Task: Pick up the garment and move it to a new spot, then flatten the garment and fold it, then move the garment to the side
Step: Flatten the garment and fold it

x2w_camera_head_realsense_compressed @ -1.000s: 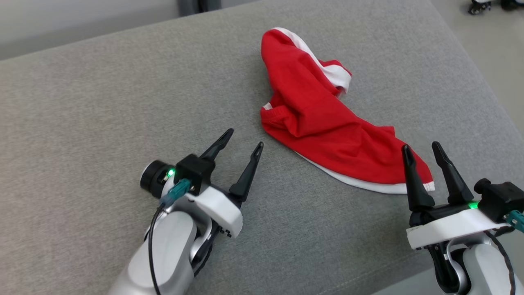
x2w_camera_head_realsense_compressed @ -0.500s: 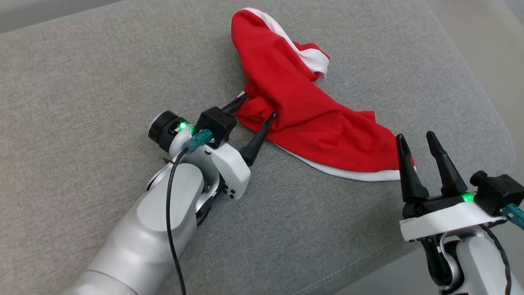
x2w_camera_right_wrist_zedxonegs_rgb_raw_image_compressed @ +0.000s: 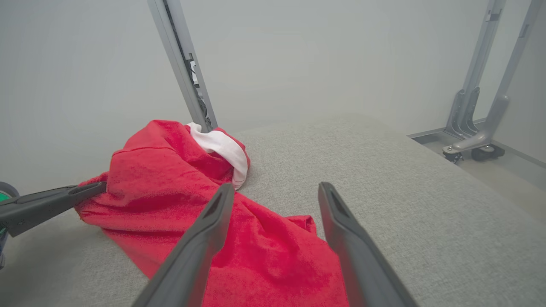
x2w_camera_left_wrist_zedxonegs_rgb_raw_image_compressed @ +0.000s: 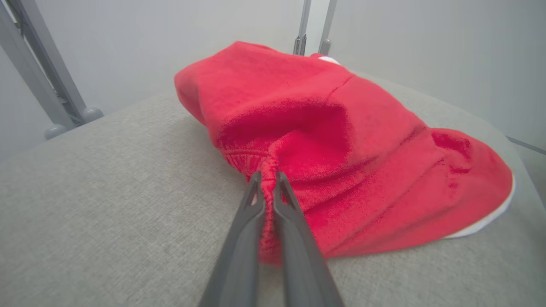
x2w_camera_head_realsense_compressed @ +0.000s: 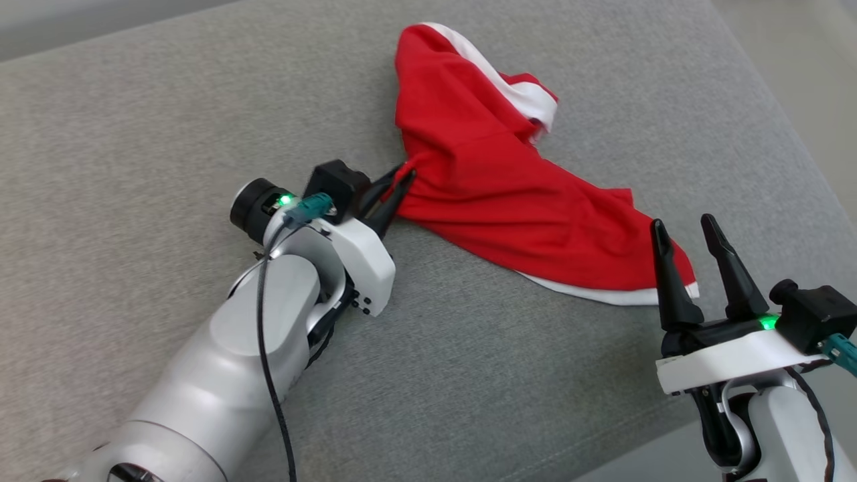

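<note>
The garment [x2w_camera_head_realsense_compressed: 495, 181] is red with white trim and lies crumpled on a grey cushioned surface [x2w_camera_head_realsense_compressed: 134, 134]. My left gripper [x2w_camera_head_realsense_compressed: 402, 179] is shut on the garment's left edge, where a ribbed red fold is pinched between the fingers [x2w_camera_left_wrist_zedxonegs_rgb_raw_image_compressed: 266, 187]. The cloth is drawn taut toward that grip. My right gripper [x2w_camera_head_realsense_compressed: 686, 227] stands open just beyond the garment's near right corner, with nothing between its fingers; in the right wrist view the garment [x2w_camera_right_wrist_zedxonegs_rgb_raw_image_compressed: 192, 196] lies under and ahead of its open jaws, and the left gripper's fingers [x2w_camera_right_wrist_zedxonegs_rgb_raw_image_compressed: 51, 200] reach in from the left.
The grey surface's right edge [x2w_camera_head_realsense_compressed: 790, 134] drops off to a pale floor. Grey metal frame legs with castors [x2w_camera_right_wrist_zedxonegs_rgb_raw_image_compressed: 473, 145] stand behind it, and another leg [x2w_camera_left_wrist_zedxonegs_rgb_raw_image_compressed: 51, 94] shows at the back left. Bare cushion stretches to the left of the garment.
My left gripper reached forward to the garment's left edge and shut on it, bunching the cloth there. The head camera shifted. The right gripper stayed open in place.
</note>
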Controlling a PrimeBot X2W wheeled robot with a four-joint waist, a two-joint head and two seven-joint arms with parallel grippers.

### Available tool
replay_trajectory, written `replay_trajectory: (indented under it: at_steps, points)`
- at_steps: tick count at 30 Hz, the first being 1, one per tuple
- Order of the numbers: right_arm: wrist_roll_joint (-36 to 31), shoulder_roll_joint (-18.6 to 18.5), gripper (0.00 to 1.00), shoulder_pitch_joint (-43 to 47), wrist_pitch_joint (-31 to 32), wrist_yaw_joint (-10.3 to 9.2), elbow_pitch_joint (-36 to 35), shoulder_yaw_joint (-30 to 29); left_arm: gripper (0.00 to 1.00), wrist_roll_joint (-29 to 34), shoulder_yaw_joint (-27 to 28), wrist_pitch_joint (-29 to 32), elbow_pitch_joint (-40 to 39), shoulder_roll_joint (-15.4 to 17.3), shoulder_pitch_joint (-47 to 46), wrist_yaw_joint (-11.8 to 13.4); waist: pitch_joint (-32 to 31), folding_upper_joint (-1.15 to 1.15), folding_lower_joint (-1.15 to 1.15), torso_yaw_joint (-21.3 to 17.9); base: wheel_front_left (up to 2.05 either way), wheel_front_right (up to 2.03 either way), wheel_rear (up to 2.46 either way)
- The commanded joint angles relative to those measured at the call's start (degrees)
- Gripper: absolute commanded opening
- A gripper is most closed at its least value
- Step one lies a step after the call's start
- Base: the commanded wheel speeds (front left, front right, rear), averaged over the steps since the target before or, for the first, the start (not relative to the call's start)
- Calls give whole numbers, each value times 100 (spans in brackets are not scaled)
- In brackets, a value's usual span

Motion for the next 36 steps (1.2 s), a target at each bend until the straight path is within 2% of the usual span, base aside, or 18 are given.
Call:
replay_trajectory:
  at_steps: [1,9,13,16,21,22,23,24,29,36]
  points:
    - [-30,-55,100,40,-18,-2,4,-30,0,-88,78,-35,-6,57,-17,-6,-128,0,0,146,0,0,0]
    - [-152,-211,100,145,-16,-2,87,-81,0,-390,794,-78,-615,366,574,63,-690,0,0,859,0,0,0]
    - [-159,-259,100,229,-13,-2,193,-47,0,-394,1215,-79,-1059,585,1058,270,-972,0,0,1215,0,0,0]
    - [-165,-266,100,261,-13,-2,276,-12,0,-420,1495,-79,-1299,745,1434,515,-1147,0,0,1440,0,0,0]
    - [-162,-263,100,279,-13,-1,427,110,0,-506,1637,22,-1375,819,1869,827,-1308,0,0,1670,0,0,0]
    - [-161,-259,100,265,-13,-2,444,135,18,-532,1637,75,-1364,816,1910,861,-1322,0,0,1695,0,0,0]
    - [-157,-256,100,248,-13,-2,463,162,50,-564,1641,133,-1342,805,1959,893,-1332,0,0,1717,0,0,0]
    - [-155,-260,100,232,-13,-2,487,167,100,-568,1620,179,-1334,790,1994,908,-1338,0,0,1740,0,0,0]
    - [-162,-302,100,171,-13,-2,532,152,100,-558,1629,134,-1409,724,2030,1023,-1364,0,0,1870,0,0,0]
    - [-191,-377,100,135,-13,-1,478,147,100,-428,1889,-47,-1823,813,2200,1201,-1408,0,0,2074,0,0,0]
